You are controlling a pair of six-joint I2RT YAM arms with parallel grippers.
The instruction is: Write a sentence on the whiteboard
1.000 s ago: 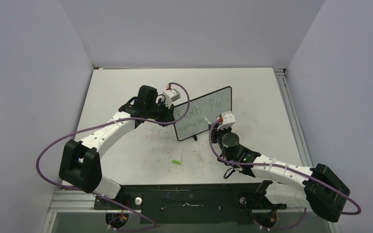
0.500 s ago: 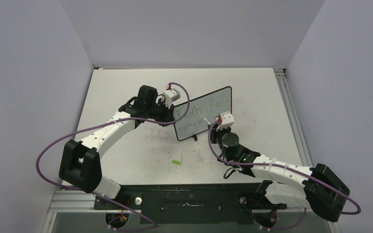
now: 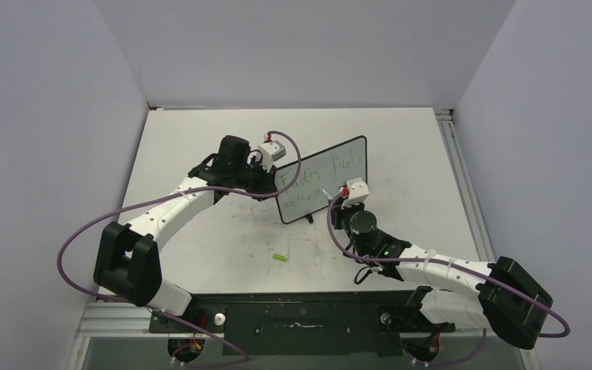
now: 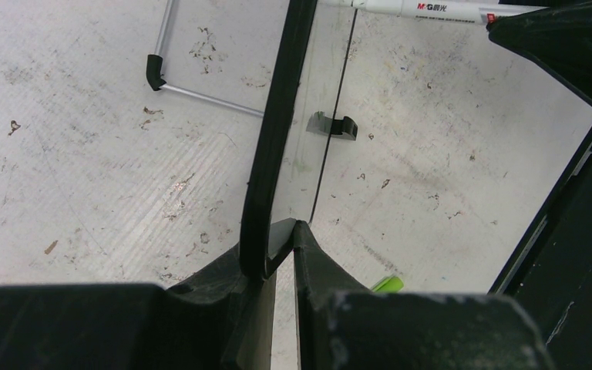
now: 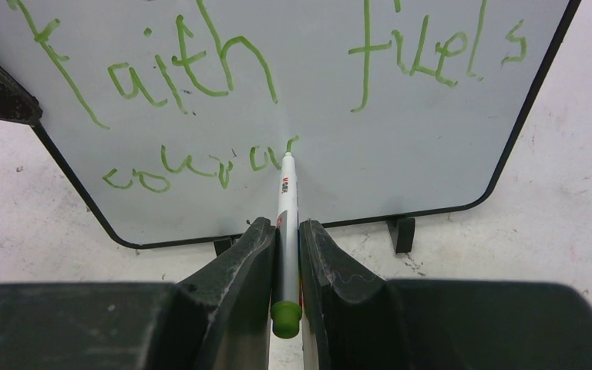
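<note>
The whiteboard (image 3: 325,177) stands upright mid-table, its face (image 5: 401,146) toward me. The green sentence (image 5: 200,73) reads "Faith fuels" on top, with "coura" (image 5: 200,166) started below. My right gripper (image 5: 285,230) is shut on a white marker (image 5: 285,202) with a green end. The marker's tip touches the board at the end of the lower line. From above, that gripper (image 3: 338,199) is just in front of the board. My left gripper (image 4: 279,231) is shut on the board's black left edge (image 4: 274,131), beside the frame (image 3: 275,181).
A green marker cap (image 3: 280,257) lies on the scuffed tabletop in front of the board, also visible past the left fingers (image 4: 386,284). The board rests on small black feet (image 5: 403,233) and a wire stand (image 4: 200,94) behind it.
The right wrist has shifted slightly left in front of the board with the marker still on the lower line. The left arm and board have not moved.
</note>
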